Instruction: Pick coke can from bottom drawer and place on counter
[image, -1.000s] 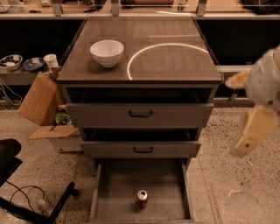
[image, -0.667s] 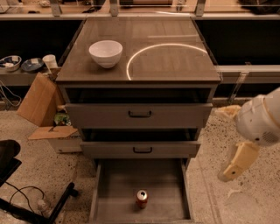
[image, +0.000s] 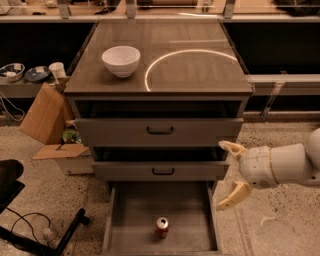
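The coke can (image: 162, 226) stands upright near the front middle of the open bottom drawer (image: 130, 215), red with a silver top. My gripper (image: 227, 174) is at the right of the cabinet, level with the middle drawer and above the bottom drawer's right wall. Its two pale fingers (image: 233, 195) are spread wide apart and hold nothing. It is up and to the right of the can, well apart from it. The counter (image: 200, 70) is the glossy wood-grain top with a bright curved reflection.
A white bowl (image: 121, 60) sits on the counter's left part. The top drawer front (image: 160, 131) and middle drawer front (image: 161, 171) stick out slightly. A cardboard box (image: 47, 117) stands left of the cabinet, and a black chair base (image: 30, 220) is at lower left.
The arm has dropped and swung left, from beside the top drawers at the far right to the bottom drawer's right edge. The can has not moved.
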